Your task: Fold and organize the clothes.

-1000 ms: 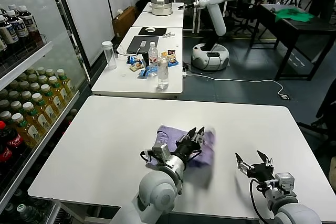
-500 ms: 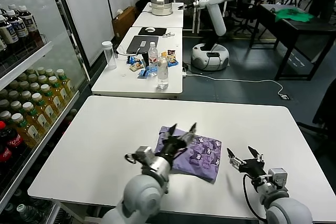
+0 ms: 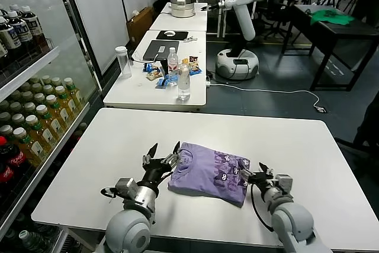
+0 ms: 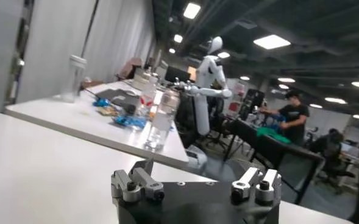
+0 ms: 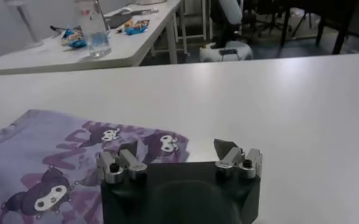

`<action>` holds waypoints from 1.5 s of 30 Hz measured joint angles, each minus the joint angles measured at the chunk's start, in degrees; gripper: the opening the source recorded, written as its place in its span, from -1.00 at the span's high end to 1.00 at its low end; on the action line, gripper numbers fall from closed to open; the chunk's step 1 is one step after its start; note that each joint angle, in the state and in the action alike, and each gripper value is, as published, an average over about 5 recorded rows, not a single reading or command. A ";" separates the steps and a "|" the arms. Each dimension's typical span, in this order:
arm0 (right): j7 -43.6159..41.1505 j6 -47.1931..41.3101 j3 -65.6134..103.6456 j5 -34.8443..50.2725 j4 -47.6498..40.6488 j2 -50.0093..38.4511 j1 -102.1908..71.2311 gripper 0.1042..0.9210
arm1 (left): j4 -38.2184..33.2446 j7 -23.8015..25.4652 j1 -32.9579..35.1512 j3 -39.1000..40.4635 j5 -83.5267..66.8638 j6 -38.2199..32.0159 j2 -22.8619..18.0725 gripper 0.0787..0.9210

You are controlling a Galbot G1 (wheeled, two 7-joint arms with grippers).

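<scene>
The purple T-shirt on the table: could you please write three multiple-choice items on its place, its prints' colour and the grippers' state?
1. Where does the T-shirt lie?
A. between the two grippers
B. on the far table
C. in the left gripper

2. What colour are its prints?
A. red
B. dark and white
C. green

3. How are the left gripper and right gripper?
A. both shut
B. only the left open
C. both open, holding nothing

Key: 1 A, it lies folded on the white table between them; 2 B, the right wrist view shows this; 3 C, fingers stand apart.

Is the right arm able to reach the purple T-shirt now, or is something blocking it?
Probably yes. The right tool is open right beside the T-shirt, at its near right edge, and nothing lies between them on the table.
</scene>
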 measured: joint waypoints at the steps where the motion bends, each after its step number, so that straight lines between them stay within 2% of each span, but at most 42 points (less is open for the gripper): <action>1: 0.26 -0.09 -0.45 0.29 -0.62 0.23 0.64 -0.65 | -0.05 0.00 0.28 -0.29 0.21 -0.17 0.17 -0.77; 22: 1.41 0.09 -4.29 2.33 -9.45 -0.44 9.25 0.77 | -0.14 -0.03 3.41 -2.54 2.05 -1.60 1.50 -0.77; 25: 0.93 0.47 -5.05 1.67 -11.29 -0.97 11.18 0.88 | -0.08 -0.02 3.67 -2.61 2.20 -1.69 1.55 -0.77; 36: -3.22 3.44 -8.27 -3.84 -19.39 -3.05 19.44 0.87 | 0.12 0.46 4.19 -2.63 3.95 -2.09 2.03 -0.77; 39: -4.56 5.13 -8.36 -6.18 -19.82 -3.43 19.94 0.73 | -0.02 0.79 4.51 -2.46 5.03 -2.41 2.00 -0.77; 45: -5.62 10.28 -7.09 -11.09 -16.61 -4.11 16.88 0.31 | -0.79 1.55 5.24 -1.80 7.42 -3.09 1.81 -0.77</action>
